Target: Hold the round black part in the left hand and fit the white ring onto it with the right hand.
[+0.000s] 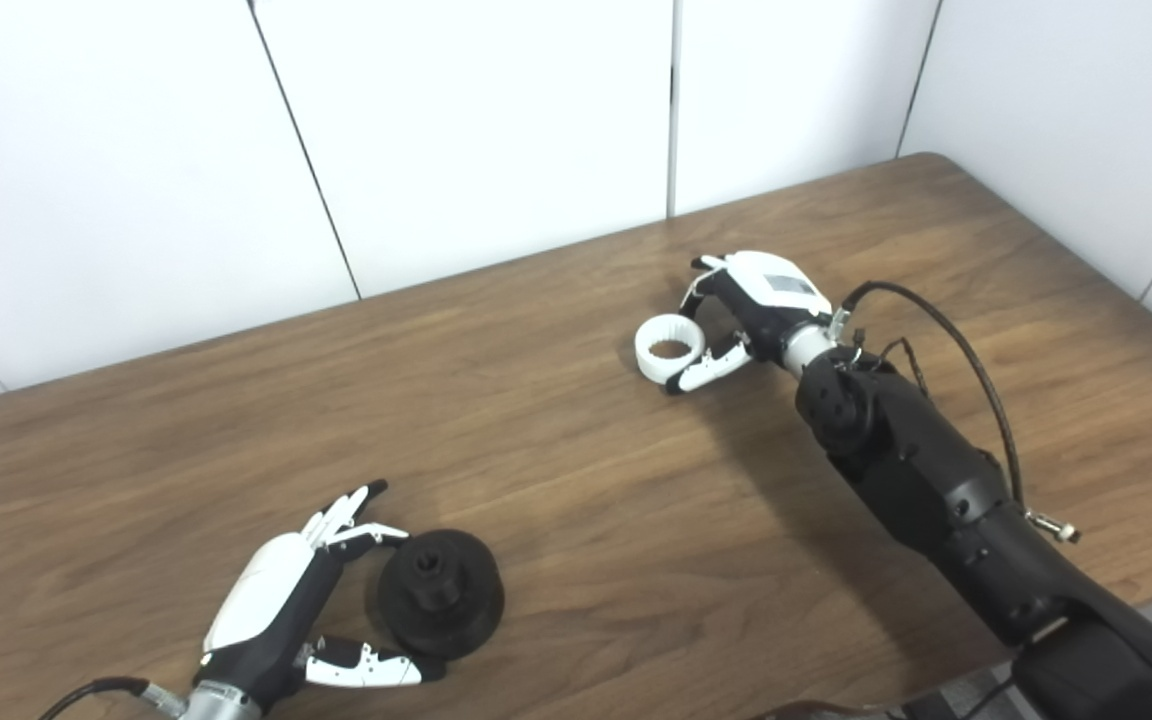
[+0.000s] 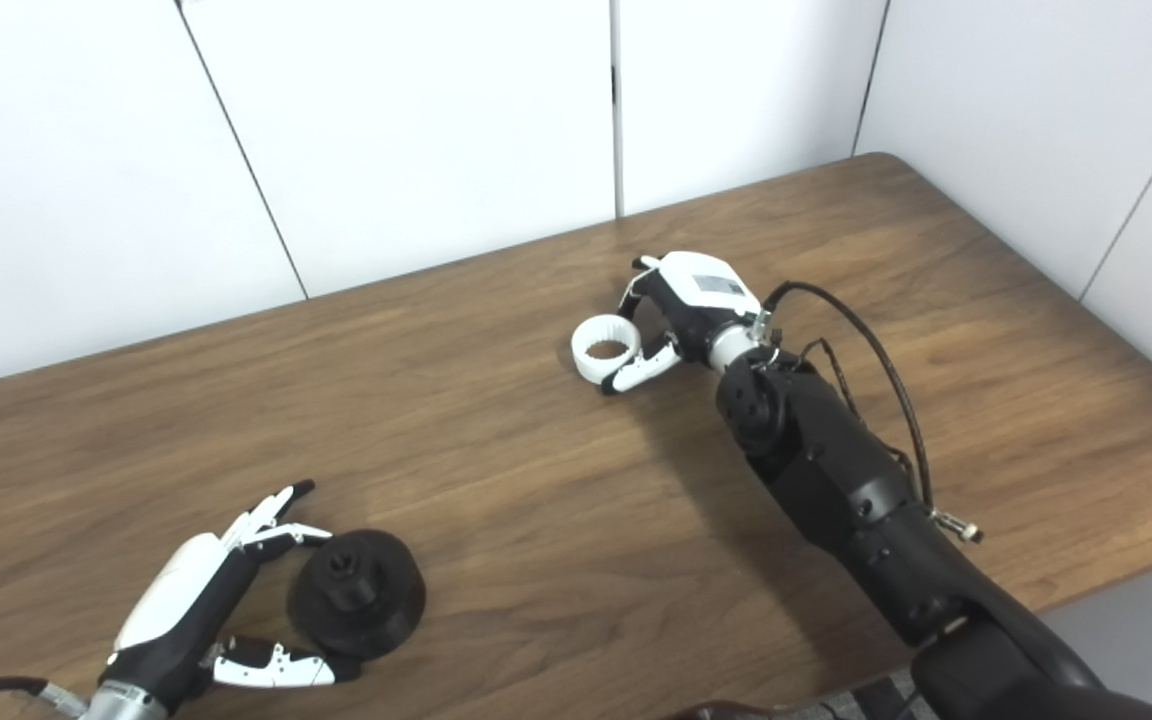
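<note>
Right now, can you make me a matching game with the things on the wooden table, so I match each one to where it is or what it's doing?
Column one:
1. round black plastic part
2. white toothed plastic ring
3. left hand
4. right hand

Column two:
A. far side of the table, between spread fingers
B. near edge of the table, on the left
C. reaching around the ring, fingers apart
D. open beside the black part, not yet lifting it

Pairs: 1-B, 2-A, 3-D, 4-C
</note>
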